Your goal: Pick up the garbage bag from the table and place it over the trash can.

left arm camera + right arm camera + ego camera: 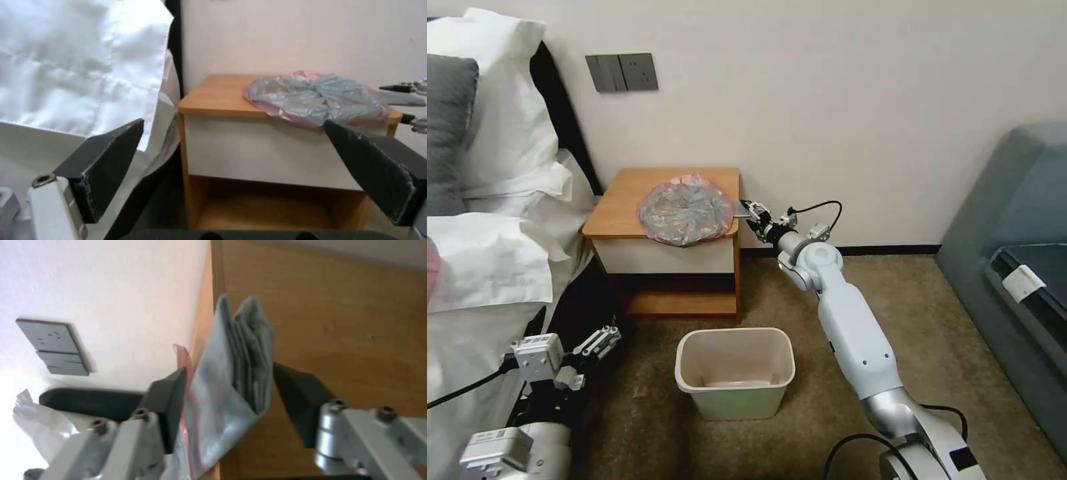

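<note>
My right hand (pixel 752 212) straddles, open, the garbage bag's (pixel 686 209) overhanging edge at the desk (pixel 620 200) corner; left hand (pixel 602 339) open, parked.

Head view: high, looking forward and down at the table (pixel 627 200) against the wall, trash can (pixel 735 373) on the carpet nearer the camera; left wrist view: by the bed, facing the table (pixel 213 96) front-on from near, a little above its top; right wrist view: pressed close at the table's edge, garbage bag (pixel 231 373) between its own pads; all three views share the table top and the garbage bag (pixel 686 209) (pixel 316 98).
</note>
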